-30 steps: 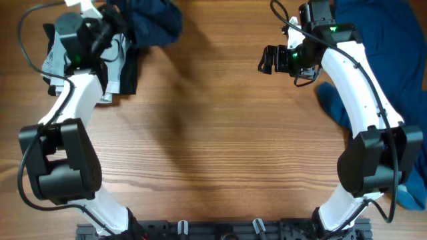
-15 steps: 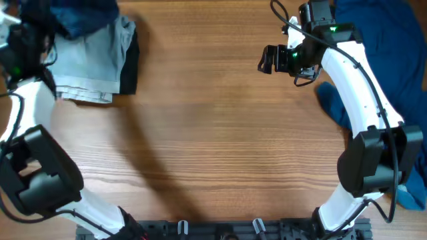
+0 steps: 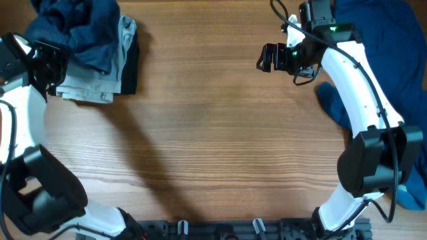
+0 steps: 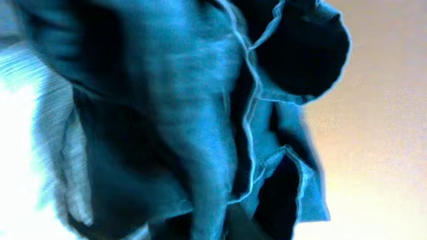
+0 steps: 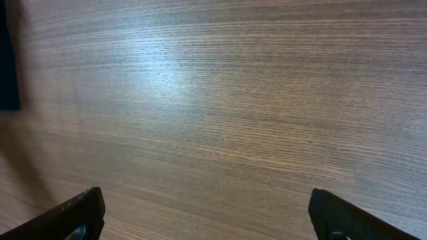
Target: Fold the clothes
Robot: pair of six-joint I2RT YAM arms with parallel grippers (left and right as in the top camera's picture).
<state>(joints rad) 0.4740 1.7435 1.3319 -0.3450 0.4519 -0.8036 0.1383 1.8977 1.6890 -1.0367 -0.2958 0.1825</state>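
Observation:
A crumpled dark blue garment (image 3: 80,27) lies on top of a stack of folded clothes (image 3: 100,80) at the table's far left corner. It fills the left wrist view (image 4: 187,120), and its folds run down to the bottom middle where the fingers are hidden. My left gripper (image 3: 48,61) is at the garment's left edge and seems shut on it. My right gripper (image 3: 267,59) is open and empty over bare wood, its fingertips wide apart in the right wrist view (image 5: 210,223).
A large heap of blue clothes (image 3: 393,47) covers the table's right side behind and beside the right arm. The folded stack has grey pieces and a black piece (image 3: 131,67) at its right side. The wooden table (image 3: 213,147) lies between the arms.
My left arm has swung out to the far left, dragging the dark blue garment from above the stack onto it. The right arm has barely moved.

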